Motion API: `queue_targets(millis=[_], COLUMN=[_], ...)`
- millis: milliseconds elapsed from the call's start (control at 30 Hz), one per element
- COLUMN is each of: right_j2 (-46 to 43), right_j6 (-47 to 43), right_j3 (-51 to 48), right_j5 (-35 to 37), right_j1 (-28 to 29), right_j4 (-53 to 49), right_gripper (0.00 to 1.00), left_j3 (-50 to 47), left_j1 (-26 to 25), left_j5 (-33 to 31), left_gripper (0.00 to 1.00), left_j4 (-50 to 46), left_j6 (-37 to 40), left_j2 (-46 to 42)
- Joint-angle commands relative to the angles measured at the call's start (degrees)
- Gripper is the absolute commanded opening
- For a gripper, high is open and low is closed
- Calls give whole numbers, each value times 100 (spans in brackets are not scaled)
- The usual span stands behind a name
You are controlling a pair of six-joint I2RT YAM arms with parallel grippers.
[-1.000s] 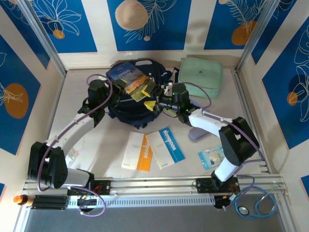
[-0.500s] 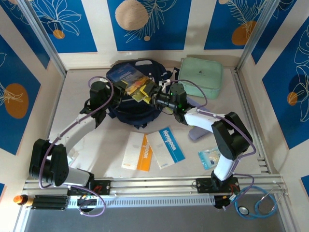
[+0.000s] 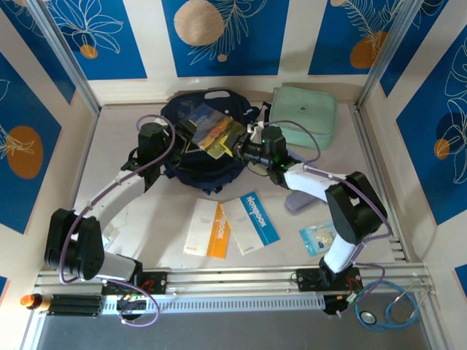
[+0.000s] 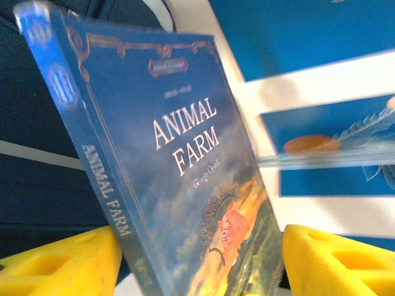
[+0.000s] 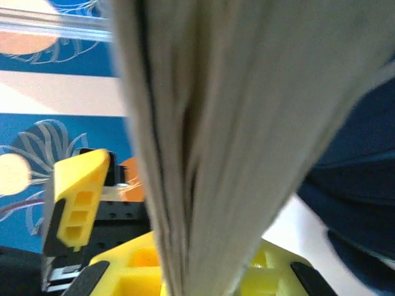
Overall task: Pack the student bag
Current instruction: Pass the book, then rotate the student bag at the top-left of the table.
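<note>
Book tilted over the bag at upper centre: left gripper is opening around its edges, while right gripper, fingers spread, straddles its page edge.

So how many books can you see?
3. The Animal Farm book is held up over the student bag. An orange-and-white notebook and a blue notebook lie side by side on the table, in front of the bag. More could be hidden inside the bag.

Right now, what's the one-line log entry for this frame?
left hand: opening around Animal Farm book | right hand: at its page edge, grip unclear | book: tilted over student bag
</note>
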Motion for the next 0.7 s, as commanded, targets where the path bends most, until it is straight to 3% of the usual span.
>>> queue_targets(millis=[0, 100, 333, 500, 667], right_j2=[-788, -1182, -1631, -1742, -1465], right_j6=[-1104, -1730, -2202, -2261, -2529], right_j3=[-131, -173, -196, -134, 88], right_j5=[356, 671, 1103, 1531, 1626], right_j1=[-213, -396, -745, -826, -866], right_j4=[-919, -1838, -3042, -3679, -4089], right_gripper=[0, 0, 0, 0, 0], left_j3=[268, 323, 1490, 2406, 2612], left_j1=[-147, -132, -69, 104, 127], left_j5=[201, 29, -267, -228, -319], left_gripper=[78, 89, 90, 90, 89], left_j4=[-880, -1310, -2476, -3214, -3599], left_j6=[1346, 2124, 3800, 4310, 4439], left_j2=[182, 385, 1584, 2560, 3055])
